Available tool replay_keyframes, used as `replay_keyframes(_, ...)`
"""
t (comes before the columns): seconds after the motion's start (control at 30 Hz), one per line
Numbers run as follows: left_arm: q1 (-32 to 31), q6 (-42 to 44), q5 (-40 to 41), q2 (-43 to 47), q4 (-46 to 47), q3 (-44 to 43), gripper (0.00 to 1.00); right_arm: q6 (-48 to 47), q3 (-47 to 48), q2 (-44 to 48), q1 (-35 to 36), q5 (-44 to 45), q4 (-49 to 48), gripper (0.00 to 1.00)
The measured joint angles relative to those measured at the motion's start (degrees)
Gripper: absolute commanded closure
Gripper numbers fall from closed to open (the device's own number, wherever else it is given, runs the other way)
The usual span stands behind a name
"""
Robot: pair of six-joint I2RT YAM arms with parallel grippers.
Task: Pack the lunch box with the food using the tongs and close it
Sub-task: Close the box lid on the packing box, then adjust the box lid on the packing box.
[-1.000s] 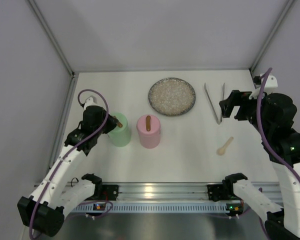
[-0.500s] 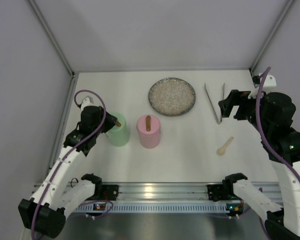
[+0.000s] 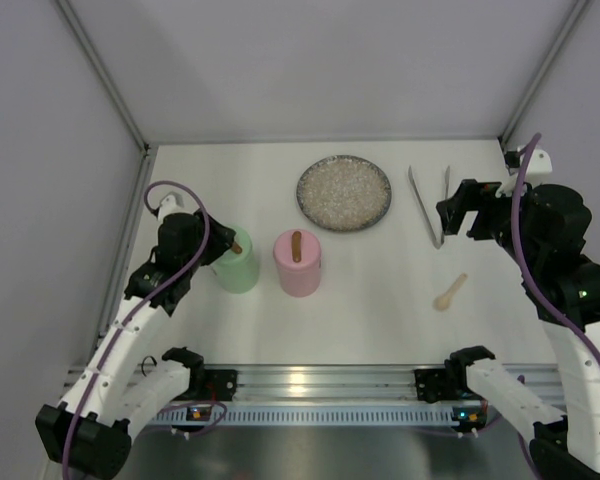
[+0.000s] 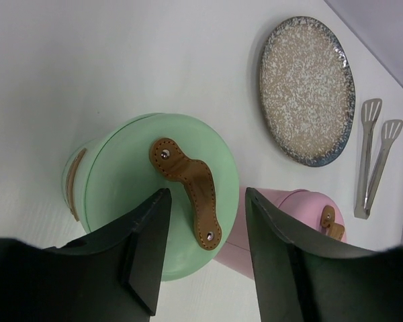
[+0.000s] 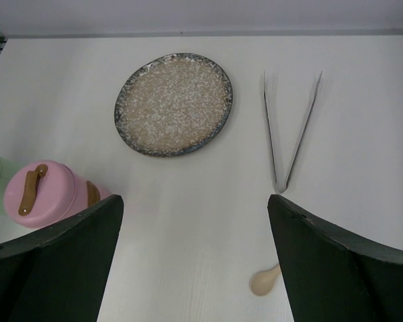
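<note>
Two arms, two quite different jobs. In the left wrist view the left gripper (image 4: 208, 201) hangs right over the green container (image 4: 121, 174), its dark fingers (image 4: 148, 255) parted about halfway and standing on either side of the brown strap (image 4: 188, 188) on the lid, gripping nothing. Over on the right, the right gripper (image 5: 195, 208) is spread wide and empty above the bare table (image 5: 208, 268). The tongs (image 5: 279, 182) lie flat in their narrow V towards the upper right of that frame, to the right of the speckled plate (image 5: 173, 104), untouched. As for the food, not one piece shows in any view, and the plate looks bare. The step in hand looks like work on the green lid. To do it well, the left arm should centre the strap between the fingers, pinch across its narrow width and lift straight up, so the container does not tip into the pink container (image 4: 302, 208), which sits touching or just beside it. The right arm would do best to take the tongs across both thin arms, partway along. The left wrist view gives the strap's stitching and rivets and the gap beside each finger, all lost from overhead. The right wrist view shows the wooden spoon (image 5: 262, 282) low down, under the tongs' joined end.
</note>
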State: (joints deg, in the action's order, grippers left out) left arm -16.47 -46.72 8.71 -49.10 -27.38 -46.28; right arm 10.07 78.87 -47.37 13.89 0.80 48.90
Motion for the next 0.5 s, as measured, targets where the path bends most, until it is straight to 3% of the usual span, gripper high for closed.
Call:
replay_keyframes(0.27, 0.07, 1.55, 1.44, 0.5, -0.39, -2.47, 0.4, 0.0, 0.0, 0.0, 0.0, -0.04, 0.0, 0.1)
replay_keyframes(0.5, 0.11, 5.35, 1.66, -0.92, -1.36, -8.37, 0.45, -0.02, 0.0, -0.04, 0.0, -0.04, 0.0, 0.11)
